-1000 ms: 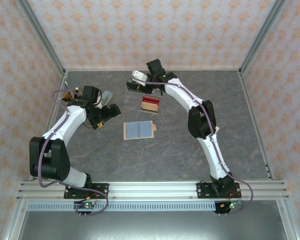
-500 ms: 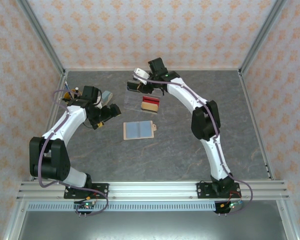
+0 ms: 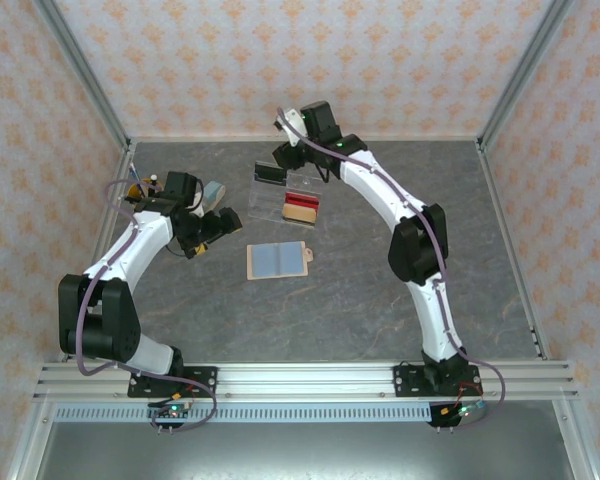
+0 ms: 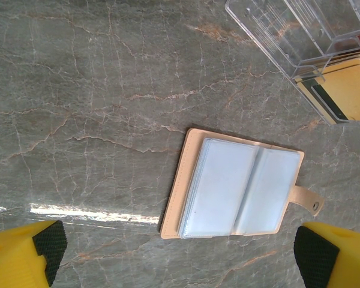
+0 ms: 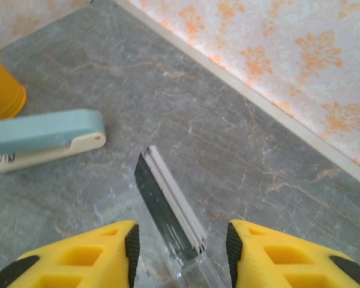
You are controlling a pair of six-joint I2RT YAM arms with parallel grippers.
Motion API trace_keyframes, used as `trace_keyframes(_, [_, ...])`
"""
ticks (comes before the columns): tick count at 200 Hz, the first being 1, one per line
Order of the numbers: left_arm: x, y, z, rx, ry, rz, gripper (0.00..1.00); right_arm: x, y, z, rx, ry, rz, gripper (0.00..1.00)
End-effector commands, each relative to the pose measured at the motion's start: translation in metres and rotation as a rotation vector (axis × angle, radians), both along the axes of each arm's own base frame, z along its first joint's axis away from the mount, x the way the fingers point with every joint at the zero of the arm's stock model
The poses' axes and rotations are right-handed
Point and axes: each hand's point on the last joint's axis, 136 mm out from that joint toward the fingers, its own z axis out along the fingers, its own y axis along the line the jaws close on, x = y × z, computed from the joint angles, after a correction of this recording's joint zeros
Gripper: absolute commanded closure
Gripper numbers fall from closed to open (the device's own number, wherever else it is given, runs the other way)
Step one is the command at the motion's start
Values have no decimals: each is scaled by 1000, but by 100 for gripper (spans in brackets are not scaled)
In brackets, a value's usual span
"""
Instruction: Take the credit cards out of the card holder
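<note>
As the right pincer (image 5: 182, 240) lifts away with its jaws parting, gripping nothing, the cards (image 5: 168, 210) stand released in the tray (image 4: 282, 30) just below it. The holder (image 4: 240, 186) lies open beneath the wide-open left pincer (image 4: 181, 249), and its pockets look emptied.

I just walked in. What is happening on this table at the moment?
The card holder lies open on the table, with no card showing in its pockets. The right gripper, jaws apart and holding nothing, hangs above a dark card that stands on edge in the clear tray. That tray also holds other cards. The left gripper hovers open near the card holder.
</note>
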Motion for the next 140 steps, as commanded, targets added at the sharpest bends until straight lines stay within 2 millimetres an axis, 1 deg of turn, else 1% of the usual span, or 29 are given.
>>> trace_keyframes(1, [4,5,13,12,-55,14,0,10,-9,6,72,92,-168,57])
trace_keyframes(19, [3,5,11,10,-48,17,0,3,-15,5,101,171,-229,57])
trace_keyframes(32, [2,3,8,7,-44,14,0,-10,-17,5,124,226,-254,57])
trace_keyframes(42, [1,0,4,1,-41,7,1,-22,-18,2,141,261,-268,57])
trace_keyframes(44, [1,0,4,-1,-43,5,2,-24,-18,-1,141,270,-272,57])
trace_keyframes(49, [1,-2,3,-15,-36,18,3,-31,-20,-1,148,284,-280,56])
trace_keyframes(50, [2,-3,3,-18,-36,20,3,-33,-20,-2,149,288,-283,56])
trace_keyframes(51, [2,-3,2,-19,-36,20,3,-36,-21,-7,141,300,-287,56])
trace_keyframes(55, [1,-5,1,-25,-34,18,4,-42,-21,-7,149,309,-291,56])
trace_keyframes(76, [1,-17,-6,-37,-24,-2,9,-80,-22,-26,170,405,-323,56])
trace_keyframes(101, [-1,-35,-15,-47,-16,-42,17,-129,-20,-55,188,526,-357,56])
trace_keyframes(120, [-2,-47,-24,-44,-1,-69,25,-161,-18,-80,176,607,-394,56])
trace_keyframes(130, [-3,-51,-30,-36,7,-75,30,-178,-12,-89,167,651,-387,56])
trace_keyframes(140, [-3,-53,-35,-32,20,-77,37,-193,-8,-98,154,693,-394,58])
